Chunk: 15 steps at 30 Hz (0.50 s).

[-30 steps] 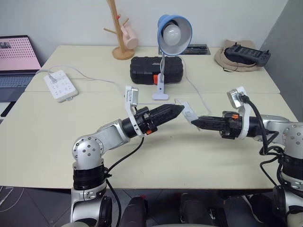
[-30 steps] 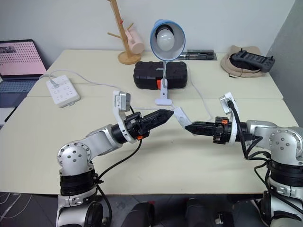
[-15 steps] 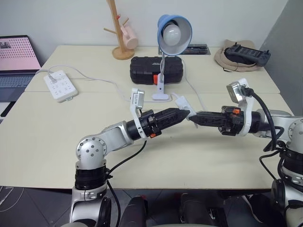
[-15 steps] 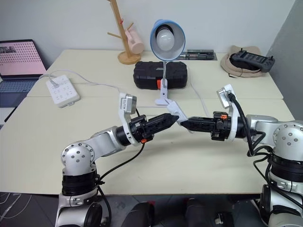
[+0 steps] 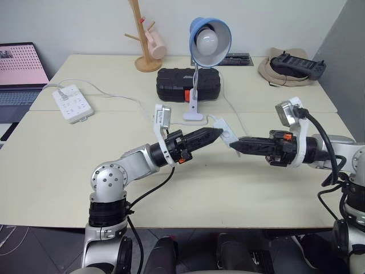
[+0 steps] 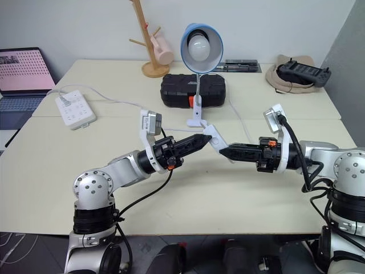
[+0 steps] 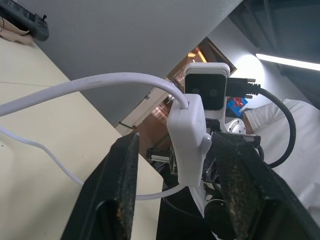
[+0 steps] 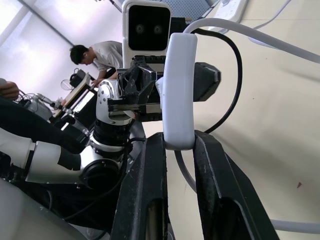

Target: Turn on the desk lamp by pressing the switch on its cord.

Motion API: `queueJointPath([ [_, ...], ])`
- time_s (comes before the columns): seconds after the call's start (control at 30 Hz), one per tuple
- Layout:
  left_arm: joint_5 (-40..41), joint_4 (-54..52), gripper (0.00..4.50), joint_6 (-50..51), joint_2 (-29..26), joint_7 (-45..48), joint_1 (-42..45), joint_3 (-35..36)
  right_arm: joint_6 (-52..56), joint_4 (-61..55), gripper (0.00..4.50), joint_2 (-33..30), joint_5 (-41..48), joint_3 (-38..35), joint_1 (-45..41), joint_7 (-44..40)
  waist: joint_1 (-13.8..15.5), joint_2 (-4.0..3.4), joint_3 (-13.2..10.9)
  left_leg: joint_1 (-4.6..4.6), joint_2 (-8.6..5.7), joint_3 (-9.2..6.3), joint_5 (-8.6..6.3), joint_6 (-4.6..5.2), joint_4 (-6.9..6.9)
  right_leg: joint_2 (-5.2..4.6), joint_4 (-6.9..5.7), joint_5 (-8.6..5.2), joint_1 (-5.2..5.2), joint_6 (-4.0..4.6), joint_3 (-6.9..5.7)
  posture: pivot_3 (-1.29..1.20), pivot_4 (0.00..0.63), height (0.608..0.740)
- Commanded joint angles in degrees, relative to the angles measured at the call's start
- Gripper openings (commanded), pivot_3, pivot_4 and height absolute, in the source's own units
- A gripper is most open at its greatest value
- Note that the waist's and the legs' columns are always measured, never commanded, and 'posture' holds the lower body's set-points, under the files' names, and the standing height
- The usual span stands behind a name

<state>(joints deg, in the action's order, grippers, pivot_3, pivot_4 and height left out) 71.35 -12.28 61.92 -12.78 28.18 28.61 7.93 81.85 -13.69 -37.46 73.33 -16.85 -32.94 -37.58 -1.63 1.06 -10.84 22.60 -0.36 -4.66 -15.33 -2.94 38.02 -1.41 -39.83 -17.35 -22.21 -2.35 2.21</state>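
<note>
The right gripper is clamped on the lower end of the switch, holding it lifted above the table, in front of the desk lamp, whose bulb looks unlit. The switch's long axis stands tilted, roughly crosswise to both grippers, with the cord running from its upper end back across the table toward the lamp's base. The left gripper points at the switch from the opposite side, its tip just beside the upper part. In the left wrist view its fingers stand apart on either side of the switch body, not visibly touching it. The press looks set to come from the left, squeezing across the switch's faces.
</note>
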Motion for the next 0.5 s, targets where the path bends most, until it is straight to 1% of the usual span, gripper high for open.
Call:
queueJointPath([
  [0.03, 0.4, -0.39, 1.32, -0.92, -0.21, 1.17, 1.19, -0.63, -1.3, -1.43, 0.37, -0.97, 2.42, -0.67, -0.5, 0.13, 0.0, 0.0, 0.0, 0.0, 0.0, 0.0, 0.0, 0.0, 0.0, 0.0, 0.0, 0.0, 0.0, 0.0, -0.01, 0.0, 0.15, 0.74],
  [0.13, 0.34, -0.33, 0.66, -1.04, -0.21, 1.31, 1.34, -0.84, -1.38, -1.66, 0.37, -1.2, 2.63, -0.35, -0.53, 0.01, 0.0, 0.0, 0.0, 0.0, 0.0, 0.0, 0.0, 0.0, -0.02, 0.01, 0.01, 0.0, 0.0, 0.0, 0.0, 0.0, 0.15, 0.74],
  [0.17, 0.3, -0.24, 0.53, -1.09, -0.19, 1.33, 1.41, -0.87, -1.41, -1.65, 0.37, -1.2, 2.69, -0.31, -0.55, 0.04, 0.0, 0.0, 0.0, 0.0, 0.0, 0.0, 0.0, 0.0, -0.02, 0.01, 0.02, 0.0, 0.0, 0.0, -0.01, 0.0, 0.15, 0.74],
  [0.23, 0.15, -0.26, 0.45, -1.26, -0.22, 1.4, 1.43, -0.95, -1.49, -1.68, 0.37, -1.21, 2.76, -0.27, -0.52, 0.09, 0.0, 0.0, 0.0, 0.0, 0.0, 0.0, 0.0, 0.0, -0.02, 0.01, 0.03, 0.0, 0.0, 0.0, -0.01, 0.0, 0.15, 0.74],
  [0.37, -2.51, -0.52, 0.43, -3.37, -0.56, 1.18, 1.67, -1.49, -1.71, -1.69, 0.37, -1.37, 2.71, -0.03, -0.4, 0.04, 0.0, 0.01, 0.0, 0.02, 0.0, -0.01, 0.0, 0.0, -0.03, 0.01, 0.07, 0.0, 0.0, -0.01, -0.01, 0.0, 0.15, 0.74],
  [0.43, -2.2, -0.99, 1.13, -3.57, -0.96, 2.71, 1.35, -1.63, -1.91, -1.64, 0.37, -1.49, 2.63, 0.14, -0.37, -0.02, 0.0, 0.0, 0.0, 0.02, 0.0, -0.01, 0.0, 0.0, -0.03, 0.01, 0.08, 0.01, 0.0, -0.02, -0.01, 0.0, 0.15, 0.74],
  [0.47, -2.12, -1.09, 1.19, -3.67, -1.08, 3.1, 1.26, -1.7, -2.01, -1.63, 0.37, -1.54, 2.63, 0.21, -0.35, -0.02, -0.01, 0.0, 0.0, 0.02, 0.01, 0.0, 0.0, 0.0, -0.04, 0.02, 0.09, 0.01, 0.0, -0.02, 0.0, 0.0, 0.15, 0.74],
  [0.5, -2.13, -1.13, 1.38, -3.76, -1.15, 3.36, 1.2, -1.76, -2.09, -1.62, 0.37, -1.59, 2.66, 0.27, -0.33, -0.03, -0.01, 0.0, 0.0, 0.02, 0.01, 0.0, 0.0, 0.0, -0.05, 0.02, 0.09, 0.01, 0.0, -0.02, 0.0, 0.0, 0.15, 0.74],
])
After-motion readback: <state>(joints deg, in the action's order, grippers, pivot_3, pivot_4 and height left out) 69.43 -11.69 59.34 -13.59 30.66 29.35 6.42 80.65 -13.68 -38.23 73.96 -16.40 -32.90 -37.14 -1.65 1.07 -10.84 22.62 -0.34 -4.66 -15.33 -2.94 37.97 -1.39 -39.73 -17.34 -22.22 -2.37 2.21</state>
